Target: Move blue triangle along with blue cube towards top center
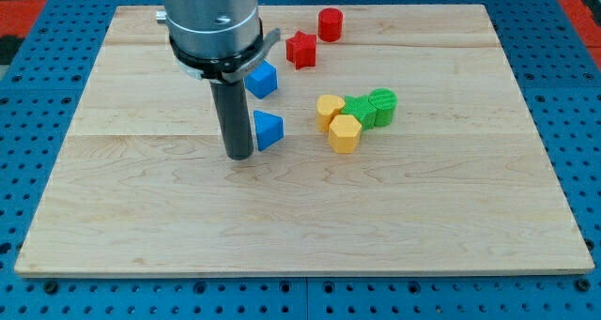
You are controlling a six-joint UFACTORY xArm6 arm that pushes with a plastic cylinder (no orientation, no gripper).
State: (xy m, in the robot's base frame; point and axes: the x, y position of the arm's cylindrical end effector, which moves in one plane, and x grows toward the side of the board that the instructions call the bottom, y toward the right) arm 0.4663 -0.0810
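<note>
Blue triangle [269, 130] touching my tip [238, 157], blue cube [262, 80] above; no claw visible

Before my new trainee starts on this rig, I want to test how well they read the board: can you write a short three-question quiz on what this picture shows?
1. True or false: my tip stands at the view's left of the small blue triangle block, close beside it.
2. Multiple choice: which block lies nearest the red star-shaped block? A) the red cylinder B) the green cylinder C) the yellow hexagonal block
3. Fill in: the blue cube lies toward the view's ____ from the blue triangle block.

Key: 1 true; 2 A; 3 top.
</note>
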